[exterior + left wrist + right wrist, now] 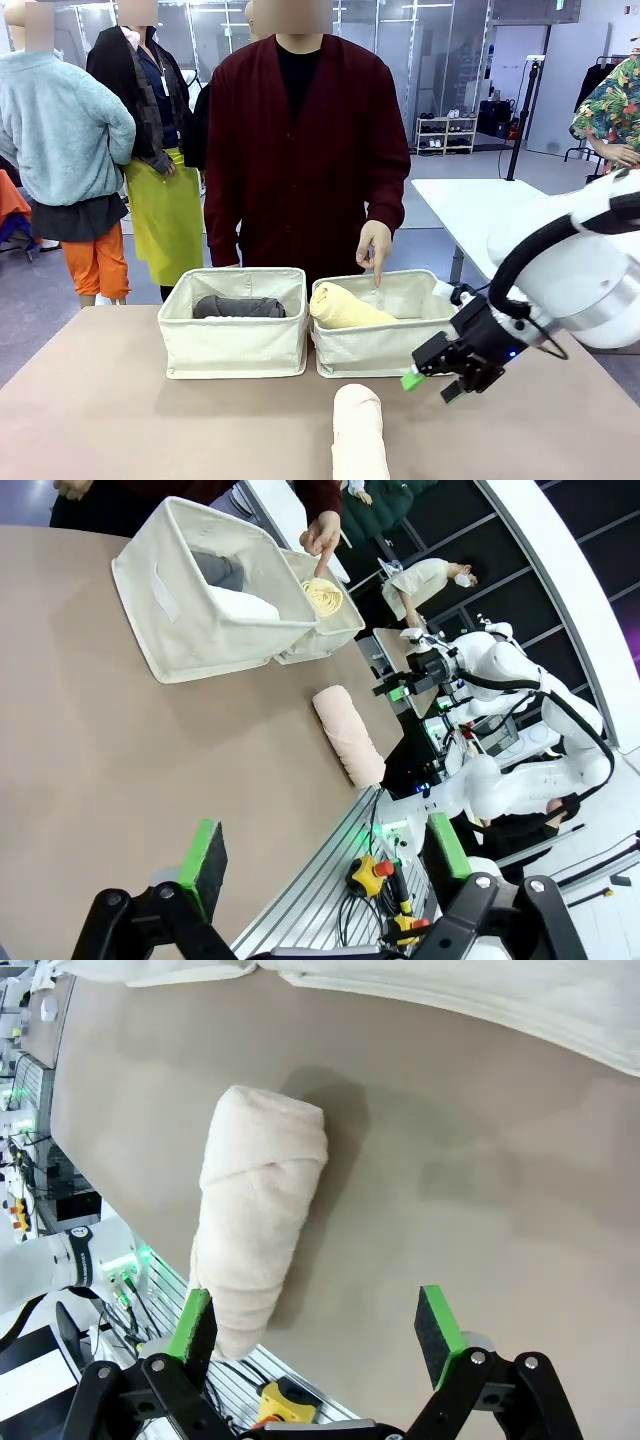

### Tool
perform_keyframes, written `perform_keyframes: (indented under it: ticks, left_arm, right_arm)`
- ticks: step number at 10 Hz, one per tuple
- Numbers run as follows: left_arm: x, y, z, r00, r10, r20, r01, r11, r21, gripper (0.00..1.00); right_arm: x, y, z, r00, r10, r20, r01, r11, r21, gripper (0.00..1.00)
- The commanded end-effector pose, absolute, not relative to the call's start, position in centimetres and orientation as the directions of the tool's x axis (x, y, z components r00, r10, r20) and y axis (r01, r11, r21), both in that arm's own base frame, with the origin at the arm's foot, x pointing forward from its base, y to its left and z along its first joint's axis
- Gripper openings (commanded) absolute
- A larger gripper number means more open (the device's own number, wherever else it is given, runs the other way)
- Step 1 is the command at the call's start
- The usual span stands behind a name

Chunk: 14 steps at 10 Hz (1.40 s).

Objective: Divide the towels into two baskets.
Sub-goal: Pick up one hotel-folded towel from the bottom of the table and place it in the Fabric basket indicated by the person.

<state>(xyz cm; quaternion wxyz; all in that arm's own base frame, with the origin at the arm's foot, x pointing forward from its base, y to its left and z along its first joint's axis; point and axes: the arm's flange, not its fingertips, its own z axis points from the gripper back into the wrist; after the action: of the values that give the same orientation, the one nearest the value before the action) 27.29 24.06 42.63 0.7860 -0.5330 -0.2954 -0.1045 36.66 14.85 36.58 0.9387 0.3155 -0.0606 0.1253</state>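
Observation:
Two cream baskets stand side by side at the far edge of the table. The left basket [232, 345] [180, 620] holds a dark grey towel [238, 307] [220, 570] and a white towel [246, 605]. In the right basket [385, 350] [335, 630] lies a pale yellow towel [345, 308] [322, 597]. A cream towel [358, 435] [347, 735] [260, 1230] lies on the table in front. My right gripper [430, 387] [315, 1325] hovers open just right of it, not touching it. My left gripper [325, 855] is open over bare tabletop.
A person in a dark red cardigan stands behind the baskets, one hand [375, 248] [322, 535] pointing down into the right basket. The table's near edge [300, 880] has cables and a yellow emergency button [368, 873] beyond it.

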Motion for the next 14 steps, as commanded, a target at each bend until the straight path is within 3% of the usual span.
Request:
perform_keyframes:
  ticks: [1, 5, 12, 13, 14]
  left_arm:
    - [26.9, 24.2, 42.7, 0.801, 0.15, 0.58, 0.485, 0.406, -0.775, 1.0]
    - [26.9, 24.2, 42.7, 0.801, 0.15, 0.58, 0.485, 0.406, -0.775, 1.0]
    - [26.9, 24.2, 42.7, 0.801, 0.15, 0.58, 0.485, 0.406, -0.775, 1.0]
    - [26.9, 24.2, 42.7, 0.801, 0.15, 0.58, 0.485, 0.406, -0.775, 1.0]
    - [26.9, 24.2, 42.7, 0.801, 0.15, 0.58, 0.485, 0.406, -0.775, 1.0]
  right_arm:
    - [34.8, 18.1, 34.5, 0.967, 0.165, 0.193, -0.248, 0.773, 0.583, 1.0]
    - [32.9, 23.7, 31.9, 0.965, 0.183, 0.187, -0.256, 0.802, 0.54, 1.0]
    - [34.3, 27.3, 29.3, 0.964, 0.191, 0.186, -0.264, 0.791, 0.552, 1.0]
    - [34.7, 27.6, 29.4, 0.96, 0.199, 0.195, -0.275, 0.783, 0.557, 0.89]
    - [34.8, 27.6, 29.2, 0.957, 0.217, 0.194, -0.289, 0.782, 0.552, 0.66]
